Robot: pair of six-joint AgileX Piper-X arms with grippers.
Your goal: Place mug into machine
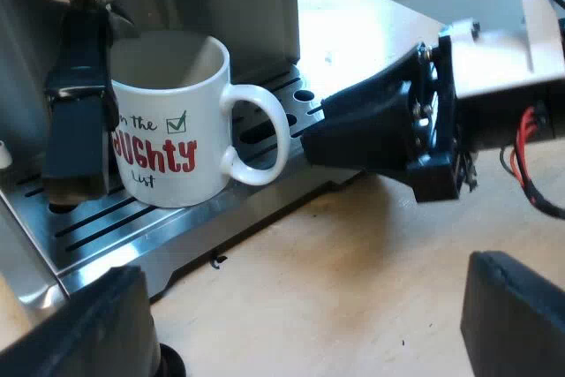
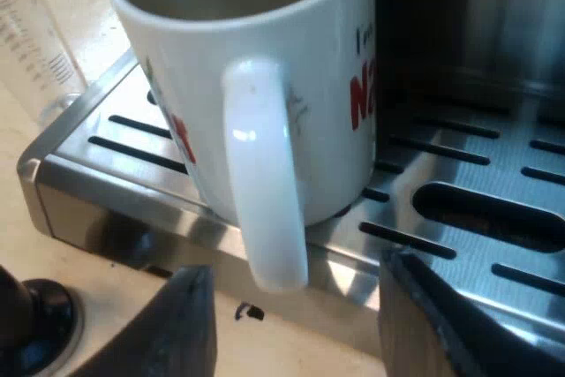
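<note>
A white mug (image 1: pixel 172 121) with red lettering stands upright on the espresso machine's slotted metal drip tray (image 1: pixel 106 222), under the brew head. The holder's dark handle (image 1: pixel 75 121) hangs close beside the mug. My right gripper (image 2: pixel 296 271) is open, with the mug's handle (image 2: pixel 265 174) just beyond its fingertips and lined up with the gap between them; neither finger touches the handle. From the left wrist view, the right gripper (image 1: pixel 353 125) points at the mug's handle (image 1: pixel 260 134). My left gripper (image 1: pixel 305 289) is open over the wooden table, short of the tray, holding nothing.
A measuring glass (image 2: pixel 35 41) stands on the table by the tray's corner. A round black object (image 2: pixel 31 315) sits on the table by the tray's front edge (image 2: pixel 106 209). The machine's steel body (image 1: pixel 247 6) rises behind the mug.
</note>
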